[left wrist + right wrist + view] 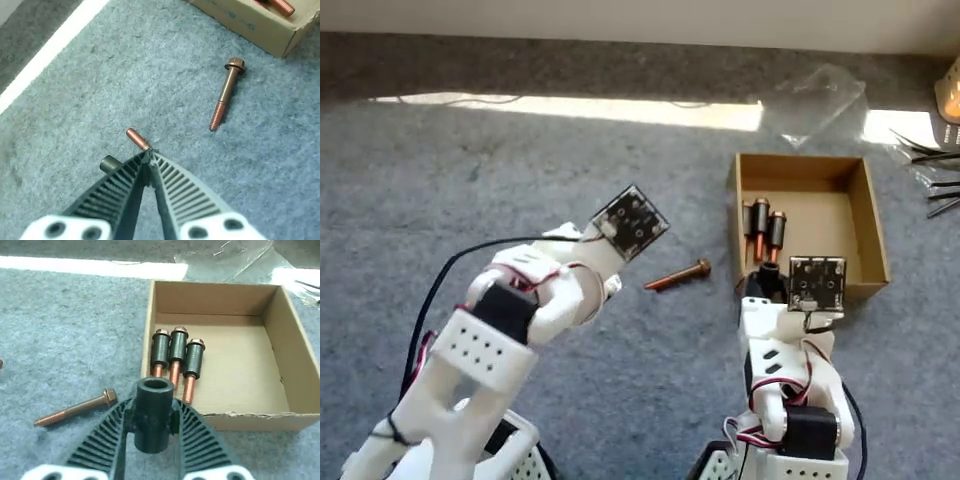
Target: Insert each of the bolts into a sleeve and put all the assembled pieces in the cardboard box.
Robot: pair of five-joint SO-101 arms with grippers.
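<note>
From above, a grey carpeted worktop (520,150) carries an open cardboard box (800,175) at the far right. Three assembled pieces (761,228) lie side by side against the box's left wall. A loose bolt (677,275) lies on the carpet just left of the box, between the left arm (510,320) and the right arm (790,370). A clear plastic bag (817,98) lies beyond the box. The left wrist camera adds what the overhead view hides. The left hand (150,154) is shut and empty above a second bolt (137,139), whose copper threaded tip pokes out past the fingertips. A dark round end (107,163) shows beside one finger, and I cannot tell what it is. The loose bolt lies farther off, its head toward a corner of the box. The right wrist camera shows the right hand (152,407) gripping a black sleeve (154,430) upright, hollow top open, near the front wall of the box. Inside the box, each of the three pieces is a copper bolt through a black sleeve, heads toward the far wall, lying close together. The loose bolt rests on the carpet outside the box's left wall.
</note>
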